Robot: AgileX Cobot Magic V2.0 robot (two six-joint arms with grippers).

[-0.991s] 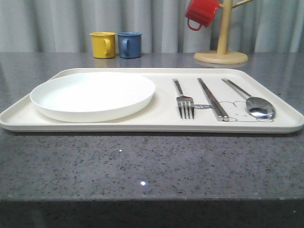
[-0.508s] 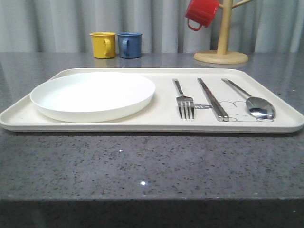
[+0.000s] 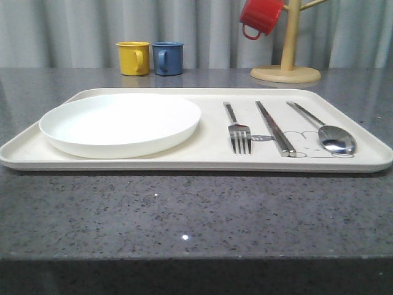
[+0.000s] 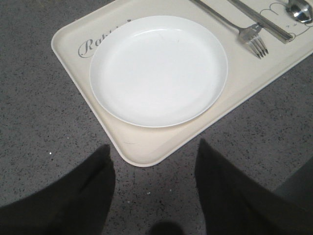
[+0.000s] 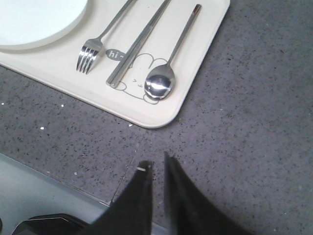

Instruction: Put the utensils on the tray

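The cream tray (image 3: 202, 157) lies across the grey counter. On its right half three utensils lie side by side: a fork (image 3: 239, 132), a pair of chopsticks (image 3: 274, 128) and a spoon (image 3: 334, 138). My left gripper (image 4: 153, 145) hangs open over the counter just off the tray's near left corner (image 4: 146, 147), with nothing between its fingers. My right gripper (image 5: 155, 161) is shut and empty, hovering above bare counter off the tray's near right corner, a little way from the spoon (image 5: 161, 83), the chopsticks (image 5: 137, 46) and the fork (image 5: 93, 51).
A round white plate (image 3: 120, 123) fills the tray's left half. Behind the tray stand a yellow mug (image 3: 133, 58) and a blue mug (image 3: 167, 58). A red mug (image 3: 260, 16) hangs on a wooden mug tree (image 3: 286, 43). The counter's front edge (image 5: 58, 178) runs close beside my right gripper.
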